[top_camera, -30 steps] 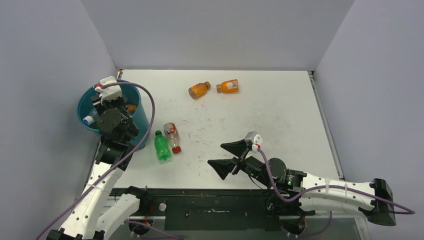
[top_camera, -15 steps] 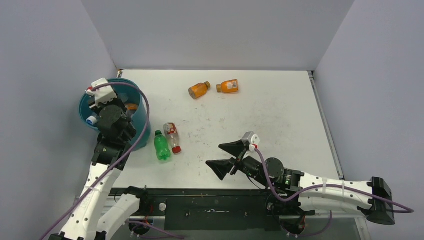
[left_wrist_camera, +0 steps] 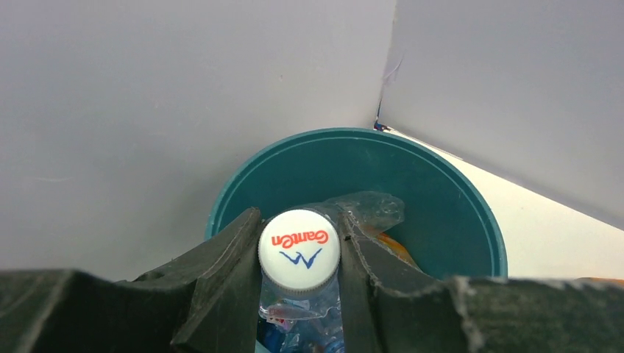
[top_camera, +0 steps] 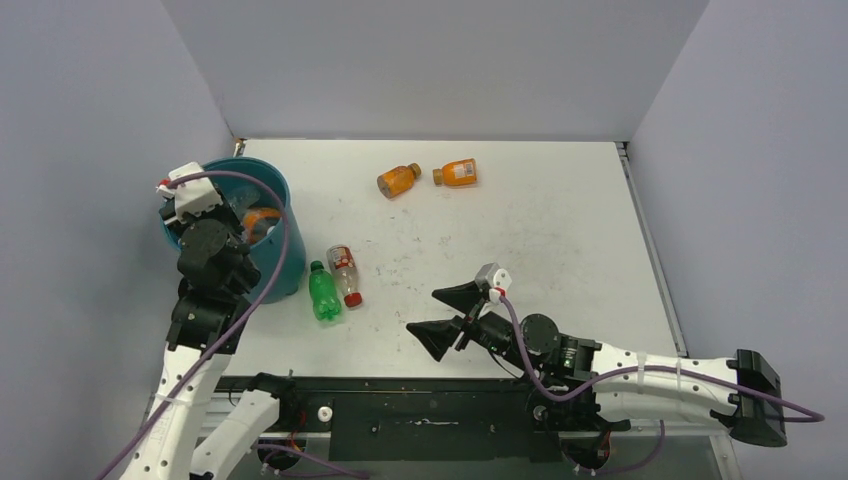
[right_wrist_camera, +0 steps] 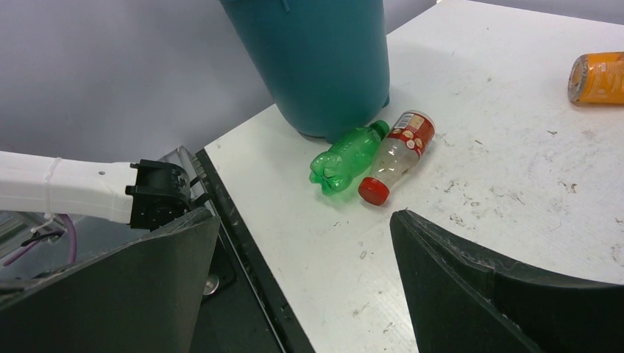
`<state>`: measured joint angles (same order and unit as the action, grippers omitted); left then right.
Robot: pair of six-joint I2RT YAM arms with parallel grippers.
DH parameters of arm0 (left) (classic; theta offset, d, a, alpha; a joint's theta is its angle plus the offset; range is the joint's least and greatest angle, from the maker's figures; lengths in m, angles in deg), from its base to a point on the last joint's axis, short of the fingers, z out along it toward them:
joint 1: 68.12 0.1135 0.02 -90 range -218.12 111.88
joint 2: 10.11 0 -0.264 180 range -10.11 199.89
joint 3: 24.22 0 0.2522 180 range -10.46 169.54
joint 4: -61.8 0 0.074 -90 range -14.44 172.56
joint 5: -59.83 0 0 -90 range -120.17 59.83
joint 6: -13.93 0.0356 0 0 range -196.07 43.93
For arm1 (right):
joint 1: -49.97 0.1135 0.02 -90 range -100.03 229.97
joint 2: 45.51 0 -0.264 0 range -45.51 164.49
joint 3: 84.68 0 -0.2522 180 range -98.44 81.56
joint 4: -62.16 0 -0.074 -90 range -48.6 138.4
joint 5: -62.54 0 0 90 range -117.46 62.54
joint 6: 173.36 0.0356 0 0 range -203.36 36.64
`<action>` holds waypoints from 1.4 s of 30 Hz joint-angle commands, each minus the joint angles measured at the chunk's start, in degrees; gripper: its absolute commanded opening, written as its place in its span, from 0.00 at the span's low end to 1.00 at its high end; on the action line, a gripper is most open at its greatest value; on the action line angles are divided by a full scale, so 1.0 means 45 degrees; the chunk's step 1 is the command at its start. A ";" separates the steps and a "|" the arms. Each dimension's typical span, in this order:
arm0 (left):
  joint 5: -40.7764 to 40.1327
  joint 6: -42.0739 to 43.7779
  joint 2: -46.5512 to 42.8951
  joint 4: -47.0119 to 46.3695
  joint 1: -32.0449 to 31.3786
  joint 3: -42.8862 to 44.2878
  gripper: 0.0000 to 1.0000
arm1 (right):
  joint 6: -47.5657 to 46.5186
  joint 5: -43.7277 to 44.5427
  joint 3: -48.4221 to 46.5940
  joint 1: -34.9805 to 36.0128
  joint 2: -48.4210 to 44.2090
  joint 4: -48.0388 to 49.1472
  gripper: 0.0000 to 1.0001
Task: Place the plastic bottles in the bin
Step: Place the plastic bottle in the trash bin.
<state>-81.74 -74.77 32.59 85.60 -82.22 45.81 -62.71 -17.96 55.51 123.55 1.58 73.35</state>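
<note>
Left wrist view: my left gripper is pinching a white-capped clear bottle by the neck, jaws closed only as far as the bottle allows; the cap is facing the camera; beyond it the teal bin is opening wide, with an orange bottle and crumpled clear plastic lying inside.

Top view: my left arm is reaching over the bin's left rim in the desk's far left corner; a green bottle and a red-capped bottle are lying side by side, touching, just right of the bin; two orange bottles are lying near the far edge, well apart from the bin; my right gripper is hovering near the front edge, jaws spread wide, gripping nothing.

Right wrist view: my right gripper is gaping empty; between its fingers the green bottle and red-capped bottle are lying at the foot of the bin; one orange bottle is showing at the right edge.
</note>
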 commanded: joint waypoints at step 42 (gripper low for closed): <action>0.2092 0.1501 0.0878 -0.0432 -0.0322 0.2974 0.00 | 0.0179 -0.0251 -0.0566 0.0074 -0.0326 0.0566 0.90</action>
<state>-74.16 -71.14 34.75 91.13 -83.47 58.10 -62.58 -19.87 53.74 123.55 1.88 74.24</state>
